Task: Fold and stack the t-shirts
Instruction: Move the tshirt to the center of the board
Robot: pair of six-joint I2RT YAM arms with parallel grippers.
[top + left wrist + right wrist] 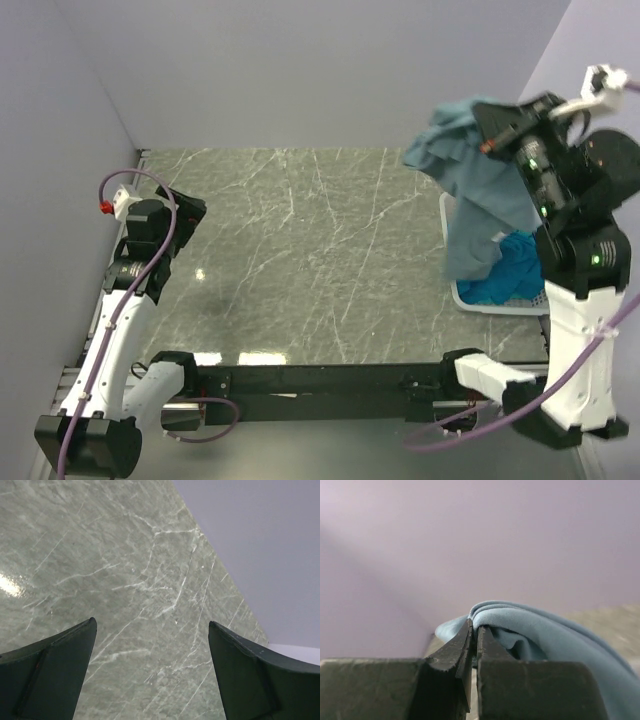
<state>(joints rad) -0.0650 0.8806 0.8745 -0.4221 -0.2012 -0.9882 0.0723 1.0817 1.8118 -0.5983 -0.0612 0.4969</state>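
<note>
While aloft, grey-blue t-shirt [545, 630] between shut right jaws.

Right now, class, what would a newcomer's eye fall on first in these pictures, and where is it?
The grey-blue t-shirt hanging high at the right, pinched in the shut right gripper, draws the eye first. Below it, a turquoise t-shirt lies in the white basket. At the left, the left gripper stands open over the marble table.
</note>
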